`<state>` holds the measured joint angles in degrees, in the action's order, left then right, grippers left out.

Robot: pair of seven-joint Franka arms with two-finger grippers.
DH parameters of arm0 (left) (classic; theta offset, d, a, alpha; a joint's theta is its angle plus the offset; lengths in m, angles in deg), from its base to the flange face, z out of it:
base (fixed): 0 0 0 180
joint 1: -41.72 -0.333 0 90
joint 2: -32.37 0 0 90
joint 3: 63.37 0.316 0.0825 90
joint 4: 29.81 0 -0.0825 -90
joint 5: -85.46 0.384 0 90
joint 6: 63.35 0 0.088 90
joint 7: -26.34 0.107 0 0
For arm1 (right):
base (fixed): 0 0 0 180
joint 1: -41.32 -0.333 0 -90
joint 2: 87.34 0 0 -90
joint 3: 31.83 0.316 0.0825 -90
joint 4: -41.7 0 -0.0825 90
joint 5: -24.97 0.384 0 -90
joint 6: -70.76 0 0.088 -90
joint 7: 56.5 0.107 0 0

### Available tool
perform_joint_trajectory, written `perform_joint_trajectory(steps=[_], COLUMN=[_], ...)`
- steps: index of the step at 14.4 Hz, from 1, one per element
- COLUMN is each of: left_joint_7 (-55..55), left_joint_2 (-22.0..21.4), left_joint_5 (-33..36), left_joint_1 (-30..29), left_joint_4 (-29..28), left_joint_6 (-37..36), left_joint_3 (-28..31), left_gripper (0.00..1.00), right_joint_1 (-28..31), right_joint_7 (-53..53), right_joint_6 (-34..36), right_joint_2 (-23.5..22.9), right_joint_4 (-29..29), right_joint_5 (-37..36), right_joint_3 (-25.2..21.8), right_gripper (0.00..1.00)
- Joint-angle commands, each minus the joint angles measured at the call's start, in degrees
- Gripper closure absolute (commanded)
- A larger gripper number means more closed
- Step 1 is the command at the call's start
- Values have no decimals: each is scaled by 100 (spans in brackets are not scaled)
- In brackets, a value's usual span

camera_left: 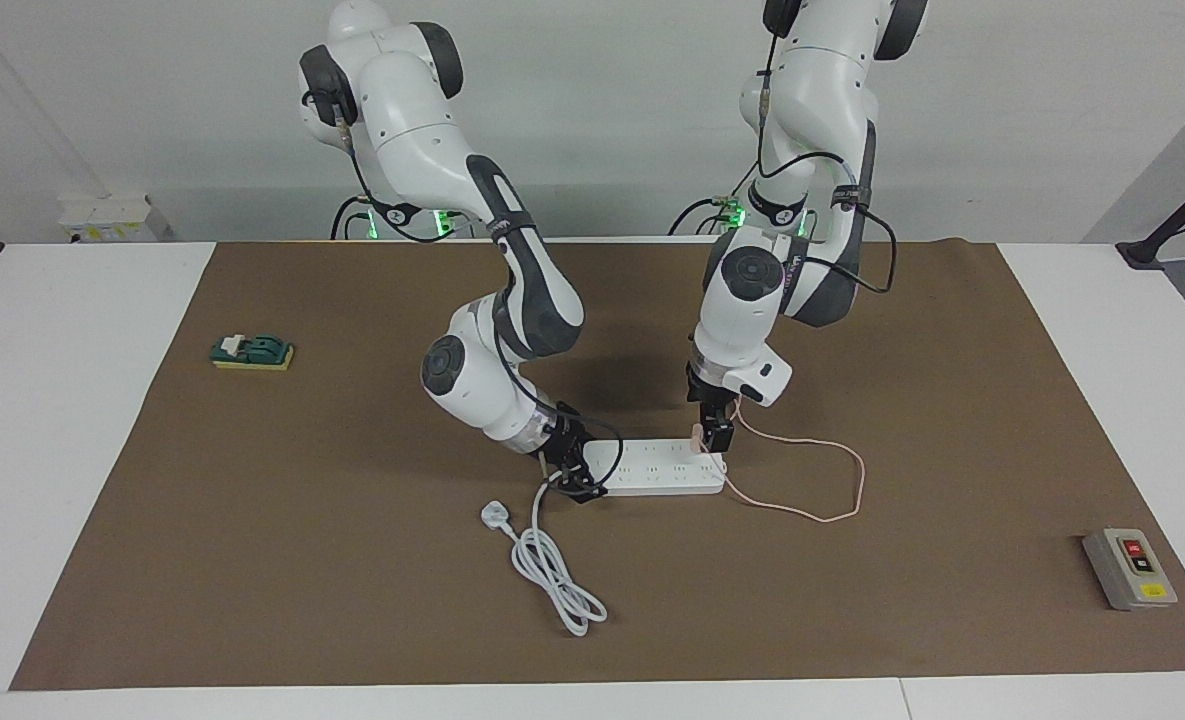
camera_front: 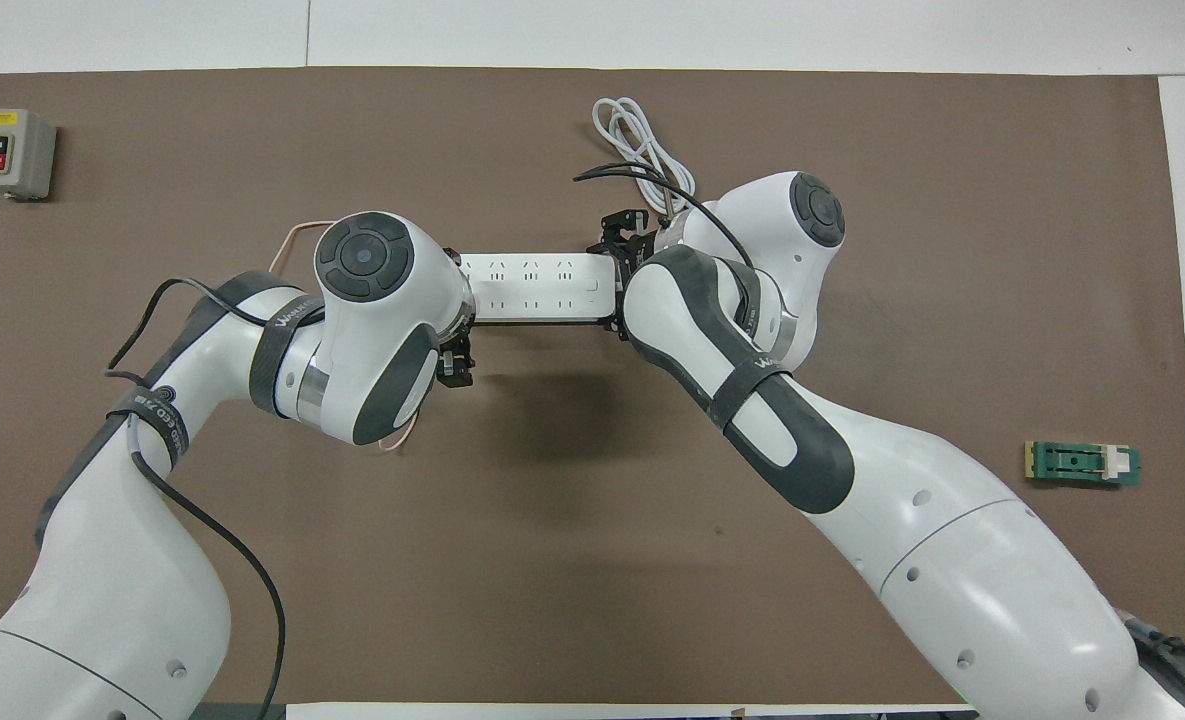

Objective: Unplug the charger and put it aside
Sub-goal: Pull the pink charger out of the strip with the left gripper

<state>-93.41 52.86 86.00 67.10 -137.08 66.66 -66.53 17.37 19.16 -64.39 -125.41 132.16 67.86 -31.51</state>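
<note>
Currently left hand is still open at the small pale-pink cube charger; right hand is gripping the white plastic power strip. Next: closing the left hand.

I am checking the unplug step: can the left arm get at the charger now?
Probably yes. The left gripper is already down at the charger, at the power strip end; nothing stands between. The right gripper is at the strip's other end, out of its way.
</note>
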Motion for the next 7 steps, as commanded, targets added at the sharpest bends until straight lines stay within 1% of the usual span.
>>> perform_joint_trajectory(steps=[1, 3, 4, 5, 6, 7], left_joint_7=[83, 83, 83, 83, 109, 118], left_joint_2=[-80, -80, -80, -89, -80, -80], left_joint_5=[-10, -10, -10, -10, -10, -10], left_joint_1=[99, 117, 152, 152, 152, 152], left_joint_4=[-154, -162, -162, -171, -171, -171], left_joint_6=[77, 95, 95, 103, 112, 112], left_joint_3=[70, 79, 70, 70, 79, 79], left_gripper=[5, 14, 21, 30, 37, 47], right_joint_1=[39, 39, 39, 39, 39, 39], right_joint_7=[-131, -131, -123, -131, -131, -131], right_joint_6=[-337, -336, -345, -345, -345, -345], right_joint_2=[-157, -165, -165, -165, -165, -165], right_joint_4=[-28, -37, -37, -37, -37, -37], right_joint_5=[158, 158, 167, 167, 167, 167], right_joint_3=[38, 38, 38, 38, 38, 38], right_gripper=[100, 100, 100, 100, 100, 100])
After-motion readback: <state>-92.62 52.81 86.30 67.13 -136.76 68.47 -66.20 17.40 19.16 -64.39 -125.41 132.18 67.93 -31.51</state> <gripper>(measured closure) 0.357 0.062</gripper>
